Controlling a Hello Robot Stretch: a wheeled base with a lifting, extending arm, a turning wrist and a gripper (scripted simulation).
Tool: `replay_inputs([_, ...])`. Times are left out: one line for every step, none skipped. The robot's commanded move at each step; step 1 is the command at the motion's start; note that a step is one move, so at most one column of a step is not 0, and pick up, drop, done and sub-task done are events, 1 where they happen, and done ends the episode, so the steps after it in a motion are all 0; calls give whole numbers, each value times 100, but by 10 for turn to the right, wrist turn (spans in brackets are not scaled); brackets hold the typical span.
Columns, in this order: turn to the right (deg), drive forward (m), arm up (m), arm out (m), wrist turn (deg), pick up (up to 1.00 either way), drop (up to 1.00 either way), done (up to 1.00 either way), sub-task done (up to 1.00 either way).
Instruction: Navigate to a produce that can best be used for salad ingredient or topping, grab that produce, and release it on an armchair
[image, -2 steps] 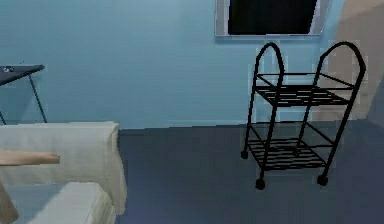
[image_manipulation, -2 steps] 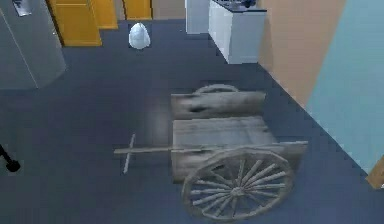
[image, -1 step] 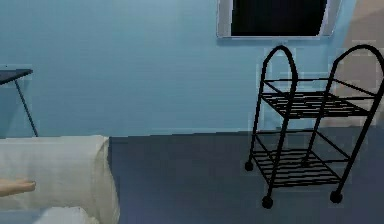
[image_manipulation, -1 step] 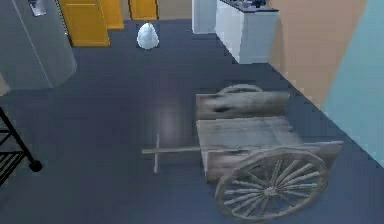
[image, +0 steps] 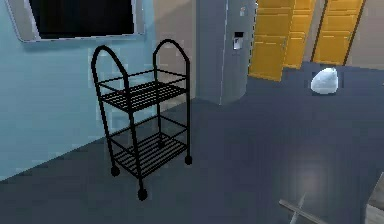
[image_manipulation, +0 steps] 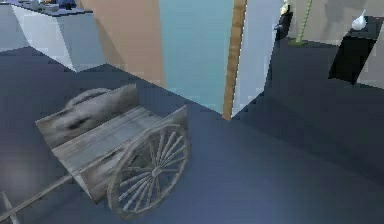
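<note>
- Search stage by my read: nothing here that I'd confidently call the produce, so I can't tell where it is yet.
- Ahead in the forward view there's a black wire cart (image: 145, 115) on little wheels with two shelves, standing against a light blue wall (image: 40, 100) under a dark screen (image: 80, 15).
- Past the cart is a grey fridge (image: 225, 50), and beyond that some yellow doors (image: 275, 40).
- On the floor near those doors, toward the forward view's right, sits a pale rounded lump (image: 324, 81). It might be something leafy or might be a bag, it's too small to call.
- Out on the arm side there's a wooden cart (image_manipulation: 110, 145) with a big spoked wheel, close in.
- Farther out at the arm side view's left is a white counter (image_manipulation: 55, 35) with a few small things on top that I can't make out.
- At the upper right of that view is a black stand (image_manipulation: 355, 50) with a pale vase-like thing (image_manipulation: 360, 18) on it.
- Gripper state: can't tell from these shots, so no guess from me.
- The relation that matters: any likely spot for the produce (fridge, pale lump, counter) is well apart from the robot, so which way it lies from the gripper isn't settled. I'd say it's a driving job first, probably forward past the wire cart's right side.
- The armchair comes after that.
</note>
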Motion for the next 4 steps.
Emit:
replay_inputs([60,0,0,0,0,0,0,0,0])
replay_inputs([0,100,0,0,0,0,0,0,0])
replay_inputs([0,5,0,0,0,0,0,0,0])
replay_inputs([300,0,0,0,0,0,0,0,0])
